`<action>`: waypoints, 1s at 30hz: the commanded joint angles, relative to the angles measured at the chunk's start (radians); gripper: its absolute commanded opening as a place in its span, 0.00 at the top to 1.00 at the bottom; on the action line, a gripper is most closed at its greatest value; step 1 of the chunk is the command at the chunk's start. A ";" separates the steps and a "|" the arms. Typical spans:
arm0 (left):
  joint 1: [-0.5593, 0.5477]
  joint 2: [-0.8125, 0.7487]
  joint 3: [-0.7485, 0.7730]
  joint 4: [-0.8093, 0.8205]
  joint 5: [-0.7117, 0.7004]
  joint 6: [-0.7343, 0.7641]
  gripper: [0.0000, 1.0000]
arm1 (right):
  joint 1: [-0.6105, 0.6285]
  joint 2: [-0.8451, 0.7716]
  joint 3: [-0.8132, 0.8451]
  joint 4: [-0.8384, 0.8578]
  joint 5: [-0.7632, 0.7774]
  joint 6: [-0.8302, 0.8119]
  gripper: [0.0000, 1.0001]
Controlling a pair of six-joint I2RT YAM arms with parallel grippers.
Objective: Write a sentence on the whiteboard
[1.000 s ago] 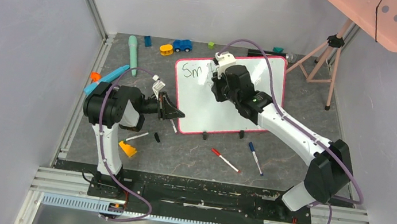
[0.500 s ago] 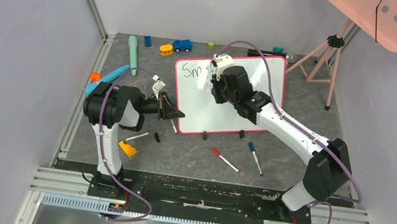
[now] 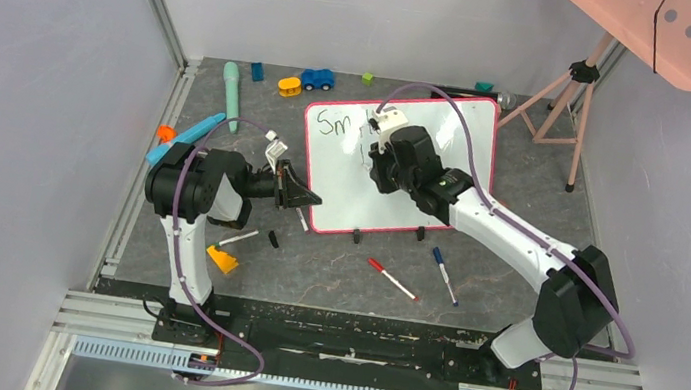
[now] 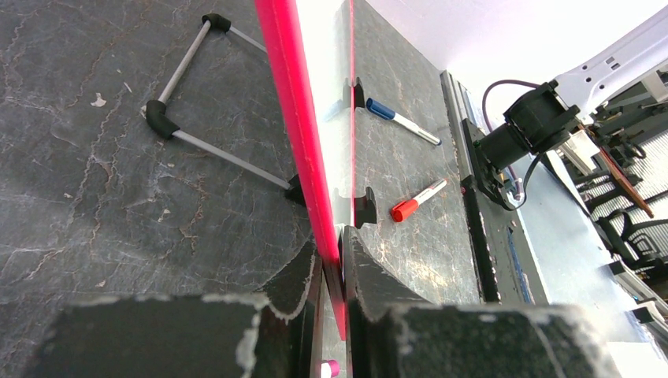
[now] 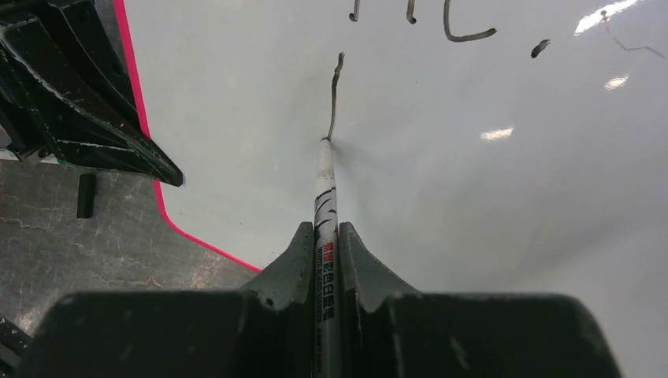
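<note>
The whiteboard [image 3: 341, 195] stands tilted on the dark table, pink-red frame [image 4: 291, 102] all round. My left gripper [image 3: 306, 198] [image 4: 331, 244] is shut on the frame at the board's lower left corner. My right gripper [image 3: 372, 153] [image 5: 325, 232] is shut on a white marker [image 5: 324, 189], whose tip touches the board at the lower end of a short black stroke [image 5: 336, 94]. The sentence [image 3: 335, 125] starts with "Sm" at the top left. More letters [image 5: 453, 24] show in the right wrist view. My right wrist hides the rest from above.
A red-capped marker [image 3: 391, 278], a blue-capped marker [image 3: 444, 274], a black cap [image 3: 273, 239] and a yellow piece [image 3: 222, 259] lie in front of the board. Toys [image 3: 316, 78] and a teal tool [image 3: 231, 89] lie behind. A tripod [image 3: 567, 93] stands back right.
My right gripper has slid a little toward the near edge of the board with the marker, drawing a short stroke below the first line. The left arm has not moved.
</note>
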 commanded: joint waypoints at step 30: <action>-0.009 0.014 -0.003 0.065 0.045 0.097 0.85 | -0.034 0.011 0.133 0.027 0.052 -0.026 1.00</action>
